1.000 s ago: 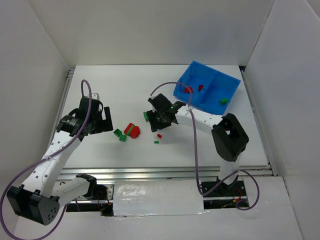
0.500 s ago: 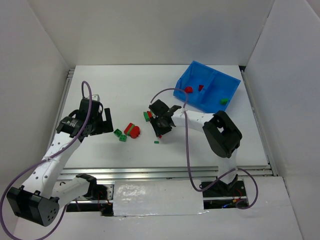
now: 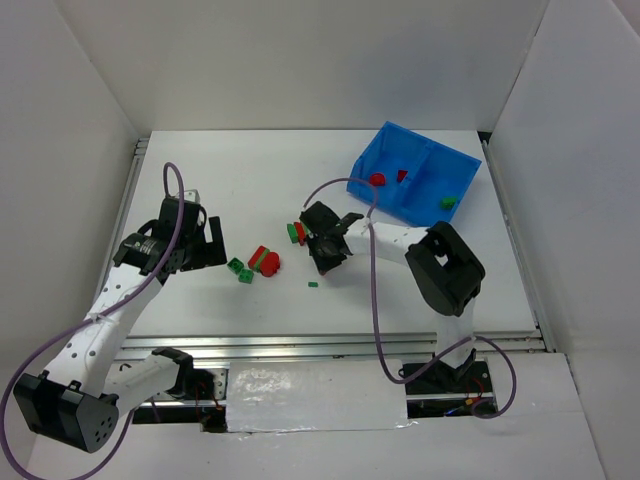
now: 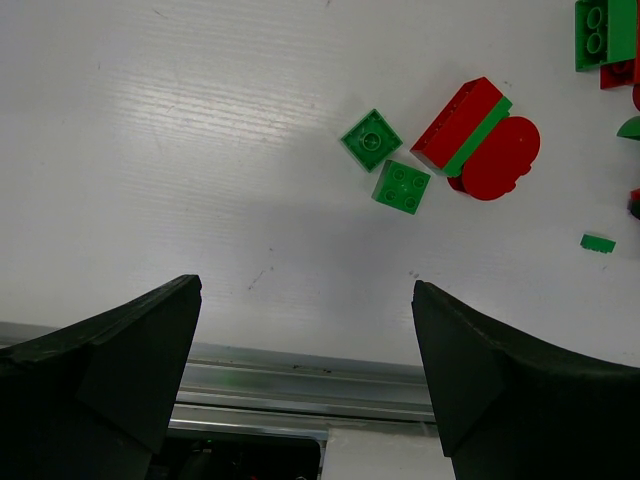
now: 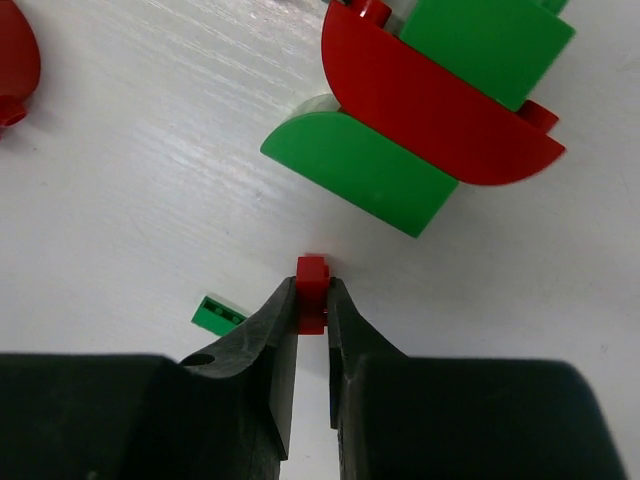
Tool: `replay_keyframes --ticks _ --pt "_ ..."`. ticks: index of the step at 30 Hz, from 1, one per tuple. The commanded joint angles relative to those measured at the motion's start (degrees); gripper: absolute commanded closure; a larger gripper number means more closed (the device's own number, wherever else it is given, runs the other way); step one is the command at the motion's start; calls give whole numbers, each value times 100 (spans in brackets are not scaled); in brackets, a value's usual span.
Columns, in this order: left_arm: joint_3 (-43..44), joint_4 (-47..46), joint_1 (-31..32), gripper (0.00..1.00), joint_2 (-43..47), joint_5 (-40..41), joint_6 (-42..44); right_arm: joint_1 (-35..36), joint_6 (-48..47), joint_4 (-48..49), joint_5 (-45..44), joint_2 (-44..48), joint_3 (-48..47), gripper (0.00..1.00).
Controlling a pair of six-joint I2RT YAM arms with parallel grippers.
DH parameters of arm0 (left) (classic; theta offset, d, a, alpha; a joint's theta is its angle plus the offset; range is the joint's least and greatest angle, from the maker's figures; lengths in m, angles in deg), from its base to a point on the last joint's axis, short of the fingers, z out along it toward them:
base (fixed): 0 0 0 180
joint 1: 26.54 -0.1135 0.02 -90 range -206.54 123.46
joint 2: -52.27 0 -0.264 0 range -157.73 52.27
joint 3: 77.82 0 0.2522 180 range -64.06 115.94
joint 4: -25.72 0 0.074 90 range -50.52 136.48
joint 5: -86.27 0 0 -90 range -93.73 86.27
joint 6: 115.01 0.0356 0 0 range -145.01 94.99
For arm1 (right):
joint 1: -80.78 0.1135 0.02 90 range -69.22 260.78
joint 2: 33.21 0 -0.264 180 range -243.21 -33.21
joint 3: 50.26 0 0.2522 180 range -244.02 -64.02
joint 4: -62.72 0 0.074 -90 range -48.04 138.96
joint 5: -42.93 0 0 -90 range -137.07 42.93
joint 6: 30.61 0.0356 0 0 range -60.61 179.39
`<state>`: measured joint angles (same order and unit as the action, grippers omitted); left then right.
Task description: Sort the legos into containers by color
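the overhead view is bright, lit by soft light from above; the white ribbed plastic table (image 3: 260, 160) and white enclosure walls (image 3: 300, 60) read pale, shadows faint and soft-edged. in the left wrist view a broad dim shadow lies across the table's lower middle, a mild sheen shows on its ribs upper left, and the left gripper's black fingers (image 4: 120, 360) are dark and blurred. in the right wrist view streaky glare crosses the surface beside the crisp-edged green curved plastic brick (image 5: 350, 170); the tiny red plastic brick (image 5: 312, 285) is sharp, the right gripper's black fingers (image 5: 265, 360) nearly featureless.
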<state>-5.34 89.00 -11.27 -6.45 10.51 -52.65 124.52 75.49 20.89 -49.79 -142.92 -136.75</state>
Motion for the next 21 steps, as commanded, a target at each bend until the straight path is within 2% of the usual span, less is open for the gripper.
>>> replay_keyframes --ticks 1,4,5,9,12,17,18,20,21 --pt "26 -74 29 0 45 44 -119 -59 217 -22 -149 826 -180 89" --pt "-9 -126 29 0 80 26 -128 -566 472 -399 -167 935 -793 91" --pt "-18 -135 29 1 71 26 -128 -708 552 -627 -394 830 -1048 100" --pt "34 -135 29 0 -8 35 -93 -1429 702 -1401 -1247 74 -2610 100" --pt "78 -127 29 0 1 70 -23 -1878 527 -1875 -1888 -864 -3904 100" --pt "105 -56 29 1 36 167 57 -2554 324 -2527 -2189 -1939 -6056 100" --pt "105 -47 29 0 36 184 57 -2677 341 -2484 -2154 -2036 -6104 100" --pt "113 -13 29 0 10 176 22 -2914 341 -2231 -1979 -2019 -5991 93" --pt "113 -4 29 0 1 184 13 -2968 254 -2150 -1778 -1993 -5938 84"
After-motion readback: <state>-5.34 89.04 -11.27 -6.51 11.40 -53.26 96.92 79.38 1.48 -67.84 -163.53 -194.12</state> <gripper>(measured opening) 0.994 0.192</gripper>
